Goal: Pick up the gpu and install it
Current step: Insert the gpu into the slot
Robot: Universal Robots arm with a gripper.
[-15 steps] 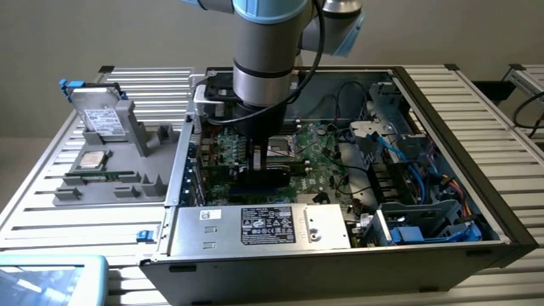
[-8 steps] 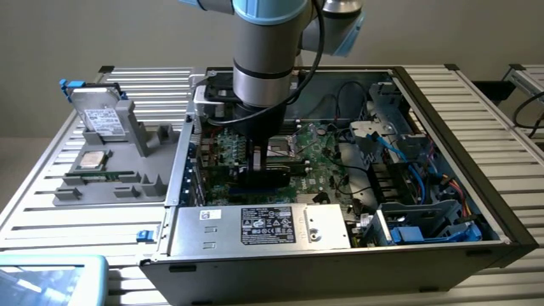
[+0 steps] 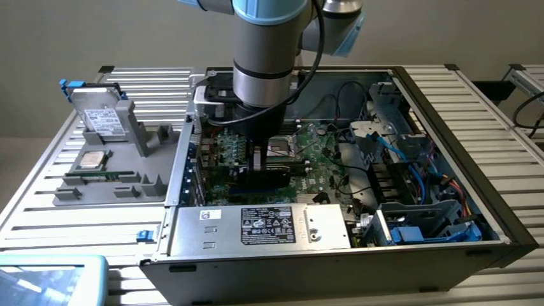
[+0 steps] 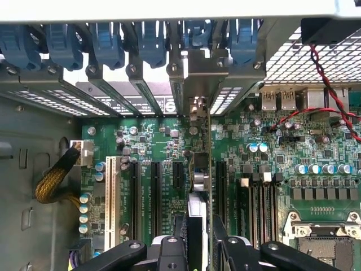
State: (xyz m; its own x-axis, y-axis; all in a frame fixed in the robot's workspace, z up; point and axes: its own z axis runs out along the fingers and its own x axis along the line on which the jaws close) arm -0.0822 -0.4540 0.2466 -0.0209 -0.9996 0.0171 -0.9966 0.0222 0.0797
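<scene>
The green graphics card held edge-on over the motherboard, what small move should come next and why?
Probably a slow, straight press down. The hand grips the thin green card with its silver end bracket upright over the green motherboard, its bracket near the rear slot openings; seating depth isn't visible.

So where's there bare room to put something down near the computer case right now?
The slatted table beyond the case, on the exterior view's right, is bare, and so are the slats in front of the grey parts tray. Inside the case it is crowded: the gripper holds the gpu edge-on over the motherboard, beside cables and the power supply.
</scene>
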